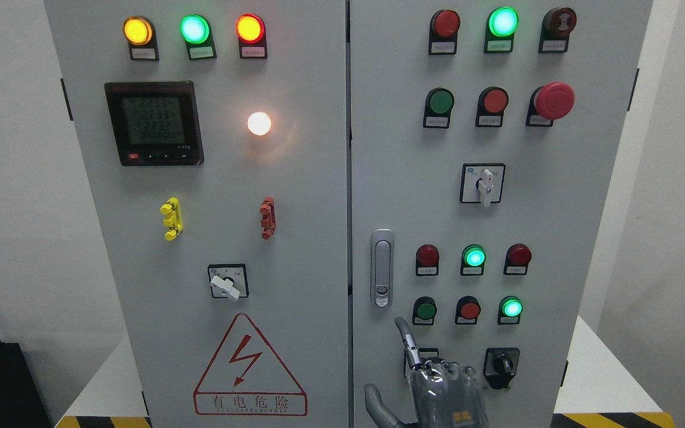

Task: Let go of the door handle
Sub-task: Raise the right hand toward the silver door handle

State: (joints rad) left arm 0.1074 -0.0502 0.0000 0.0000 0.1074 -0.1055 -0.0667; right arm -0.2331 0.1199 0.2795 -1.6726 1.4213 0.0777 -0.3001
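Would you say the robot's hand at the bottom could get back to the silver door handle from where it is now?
Probably yes: the hand sits just below the door handle, apart from it, with only bare door panel between them.

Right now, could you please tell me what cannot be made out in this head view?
- Labels under the lamps: too small to read.
- Meter digits: blurred.
- Black-framed control low on the right door: mostly hidden behind the right hand.
- Right forearm: cut off by the bottom edge.
- Left hand: outside the view.
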